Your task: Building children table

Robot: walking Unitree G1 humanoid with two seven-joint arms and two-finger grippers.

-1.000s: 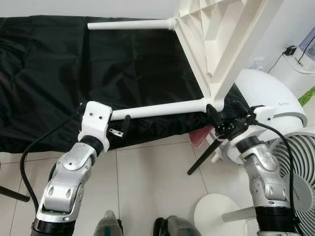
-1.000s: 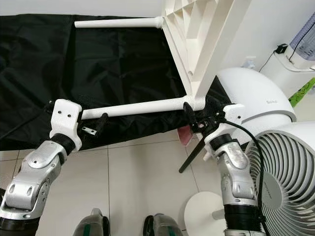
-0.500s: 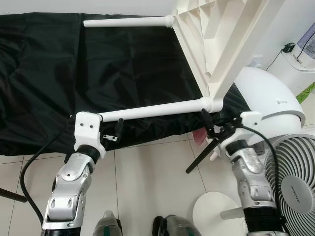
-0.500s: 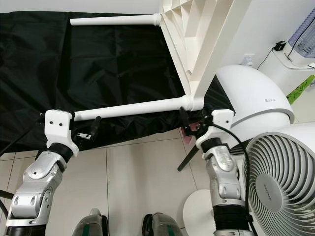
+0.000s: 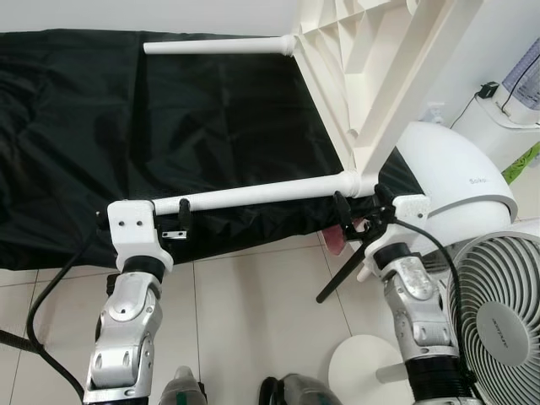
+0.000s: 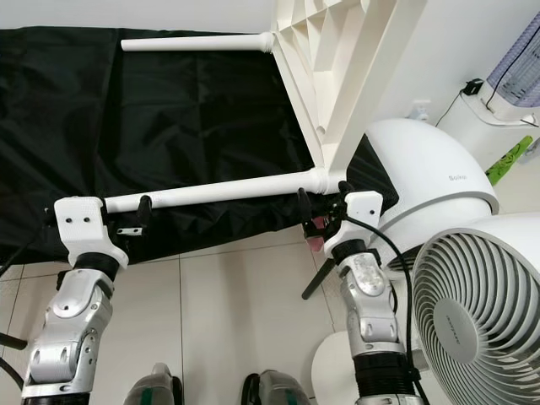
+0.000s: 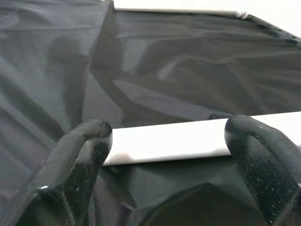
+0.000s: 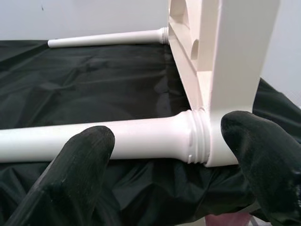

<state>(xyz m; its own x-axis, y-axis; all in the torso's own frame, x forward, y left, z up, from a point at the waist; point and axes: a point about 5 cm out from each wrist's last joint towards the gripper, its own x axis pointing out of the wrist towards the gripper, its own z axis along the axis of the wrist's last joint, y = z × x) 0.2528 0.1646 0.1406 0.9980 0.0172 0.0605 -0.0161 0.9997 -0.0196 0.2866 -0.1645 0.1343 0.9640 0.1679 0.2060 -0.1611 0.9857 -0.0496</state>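
Both end effectors, left point(image 5: 173, 221) and right point(image 5: 361, 211), are hovering fingers-apart around the white table leg point(image 5: 261, 192), gripping nothing.

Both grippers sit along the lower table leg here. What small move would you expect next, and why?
Probably the left gripper closes on the free end of the lower leg to turn or steady it. In its wrist view the black fingers straddle the leg, open and apart from it. The right gripper is likewise open by the threaded collar at the tabletop corner.
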